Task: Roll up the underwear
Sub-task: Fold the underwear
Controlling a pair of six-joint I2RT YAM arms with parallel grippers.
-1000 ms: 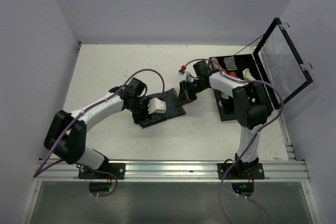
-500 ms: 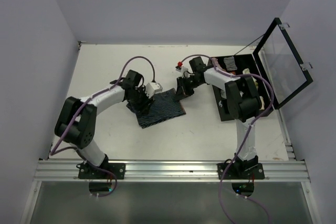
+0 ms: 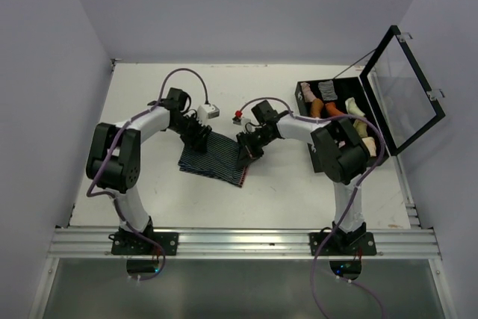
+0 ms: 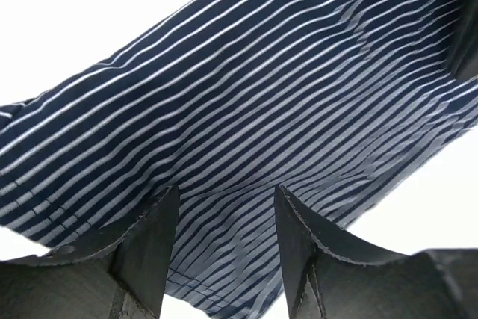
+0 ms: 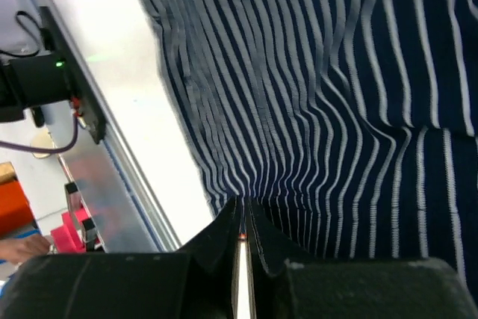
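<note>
The underwear (image 3: 213, 160), dark navy with thin white stripes, lies spread flat on the white table (image 3: 149, 95), a little left of the middle and between the two arms. The left gripper (image 4: 224, 203) is at the cloth's far left edge, and its jaws stand apart. In the left wrist view both dark fingers (image 4: 146, 248) hang just over the striped fabric, with cloth showing through the gap between them and nothing clamped. The right gripper (image 5: 243, 208) is at the cloth's right edge with its jaws pressed together on a pinch of the underwear. In the right wrist view the stripes bend and pucker toward the fingertips. The near right corner of the cloth points toward the near edge of the table. At the far right of the table stands a black case (image 3: 323, 160) with its clear lid (image 3: 407, 95) swung up and open, and several rolled garments (image 3: 328, 98) sit in its far end, well apart from the underwear.
</note>
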